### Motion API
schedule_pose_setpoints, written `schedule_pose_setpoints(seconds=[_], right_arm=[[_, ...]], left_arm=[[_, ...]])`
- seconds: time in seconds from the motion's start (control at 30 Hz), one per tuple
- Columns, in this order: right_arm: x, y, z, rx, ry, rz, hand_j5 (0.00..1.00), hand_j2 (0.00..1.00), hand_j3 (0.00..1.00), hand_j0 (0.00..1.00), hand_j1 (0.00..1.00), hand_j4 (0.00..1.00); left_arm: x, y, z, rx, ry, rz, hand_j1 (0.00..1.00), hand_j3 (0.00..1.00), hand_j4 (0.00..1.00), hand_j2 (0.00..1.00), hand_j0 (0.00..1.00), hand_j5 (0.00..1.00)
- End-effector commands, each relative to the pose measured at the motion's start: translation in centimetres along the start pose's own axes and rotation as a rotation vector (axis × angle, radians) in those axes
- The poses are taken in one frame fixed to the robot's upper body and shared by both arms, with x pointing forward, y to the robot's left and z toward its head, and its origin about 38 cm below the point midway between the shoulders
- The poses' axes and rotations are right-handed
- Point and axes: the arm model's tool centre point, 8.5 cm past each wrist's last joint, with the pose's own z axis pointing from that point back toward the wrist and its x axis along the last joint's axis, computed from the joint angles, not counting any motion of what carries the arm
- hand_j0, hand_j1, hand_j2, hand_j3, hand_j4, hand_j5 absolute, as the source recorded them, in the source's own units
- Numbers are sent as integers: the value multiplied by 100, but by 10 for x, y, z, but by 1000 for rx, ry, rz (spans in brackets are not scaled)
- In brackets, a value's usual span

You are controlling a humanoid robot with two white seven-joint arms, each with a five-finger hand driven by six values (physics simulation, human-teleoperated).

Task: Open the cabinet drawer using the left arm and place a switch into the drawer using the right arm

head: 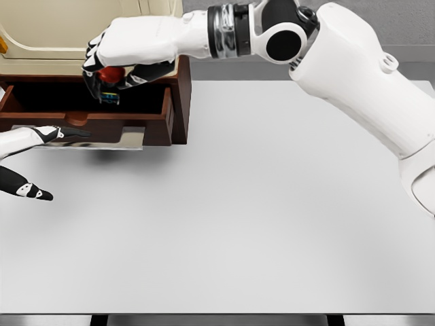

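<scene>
The dark wooden cabinet (180,95) stands at the table's far left with its drawer (88,121) pulled out. My right hand (112,71) reaches across from the right and hovers over the open drawer, fingers curled around a small switch (109,85) with a red top and a dark body with blue-green marks. My left hand (41,163) shows at the left edge, just in front of the drawer's front panel, fingers spread and holding nothing.
The cream upper part of the cabinet (68,27) rises behind the right hand. A thin grey metallic plate (126,139) juts out under the drawer front. The white table (258,217) stretches to the right and front.
</scene>
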Motion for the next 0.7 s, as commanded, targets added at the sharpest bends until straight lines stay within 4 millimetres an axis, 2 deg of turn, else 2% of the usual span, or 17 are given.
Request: schedule_pose_setpoints(seconds=[0.0, 0.07, 0.13, 0.2, 0.4, 0.67], right_arm=[[-3, 3, -11, 1, 2, -24, 50, 50, 50, 50, 50, 50], [-7, 8, -20, 16, 7, -43, 50, 50, 50, 50, 50, 50], [-14, 7, -18, 17, 31, -54, 50, 50, 50, 50, 50, 50], [-14, 5, -27, 15, 28, -60, 50, 50, 50, 50, 50, 50], [-24, 6, -33, 14, 57, -89, 50, 50, 50, 50, 50, 50], [-20, 7, -46, 9, 39, -98, 49, 49, 49, 49, 49, 49]], left_arm=[[0, 1, 0, 4, -1, 5, 100, 100, 100, 100, 100, 100], [0, 1, 0, 4, 1, 5, 100, 100, 100, 100, 100, 100], [0, 1, 0, 4, 1, 5, 100, 100, 100, 100, 100, 100], [0, 1, 0, 3, -3, 4, 100, 100, 100, 100, 100, 100], [0, 0, -1, 0, -3, 7, 100, 100, 100, 100, 100, 100], [0, -1, -2, -2, -4, 6, 100, 100, 100, 100, 100, 100]])
